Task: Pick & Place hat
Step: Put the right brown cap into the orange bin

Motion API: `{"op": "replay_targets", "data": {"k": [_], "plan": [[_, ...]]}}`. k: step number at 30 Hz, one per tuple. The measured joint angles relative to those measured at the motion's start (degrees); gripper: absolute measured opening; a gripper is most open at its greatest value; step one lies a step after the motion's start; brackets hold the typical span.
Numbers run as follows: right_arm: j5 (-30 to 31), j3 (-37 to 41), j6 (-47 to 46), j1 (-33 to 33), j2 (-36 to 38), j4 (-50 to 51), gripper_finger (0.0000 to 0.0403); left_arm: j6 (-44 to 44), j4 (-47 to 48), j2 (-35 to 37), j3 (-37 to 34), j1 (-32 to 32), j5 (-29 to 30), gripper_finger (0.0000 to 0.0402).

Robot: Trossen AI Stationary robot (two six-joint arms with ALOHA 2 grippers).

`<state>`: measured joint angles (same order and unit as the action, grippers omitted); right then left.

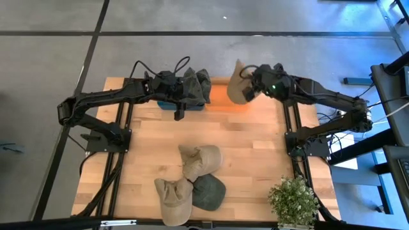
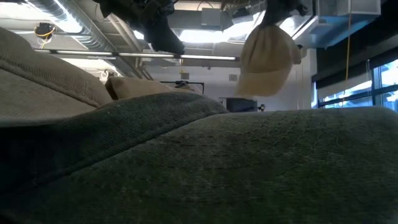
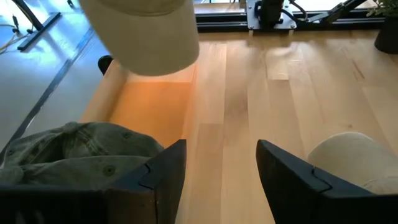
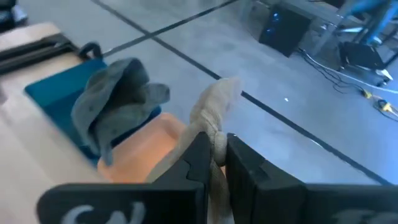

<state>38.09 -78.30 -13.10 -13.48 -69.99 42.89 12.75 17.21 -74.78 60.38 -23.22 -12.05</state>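
High cam looks straight down on the whole wooden table [image 1: 255, 153]. Low cam sits at tabletop height, jammed right against a green hat [image 2: 236, 174]. Each wrist cam looks past its own fingers; both catch the orange tray [image 3: 149, 102] [image 4: 146, 146].

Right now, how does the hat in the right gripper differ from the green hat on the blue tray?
The beige hat hangs in the air, pinched by the right gripper above the orange tray. The green hat lies crumpled on the blue tray, and no gripper holds it. Both are soft cloth caps.
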Motion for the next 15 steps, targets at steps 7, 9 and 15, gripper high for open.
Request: {"op": "replay_targets", "data": {"k": [7,9,15], "plan": [[-0.24,0.04,-2.43,-4.94,-7.4,-1.42,0.0033,0.46,2.86,0.0,-0.02,0.0,0.02,0.0189],[-0.11,0.08,-2.86,-5.92,-10.16,-1.7,0.0033,0.46,3.33,0.0,-0.02,0.0,0.02,0.0188],[1.79,0.13,-3.68,-9.22,-16.75,-1.6,0.0035,0.46,3.39,0.0,-0.02,0.0,0.02,0.019]]}}
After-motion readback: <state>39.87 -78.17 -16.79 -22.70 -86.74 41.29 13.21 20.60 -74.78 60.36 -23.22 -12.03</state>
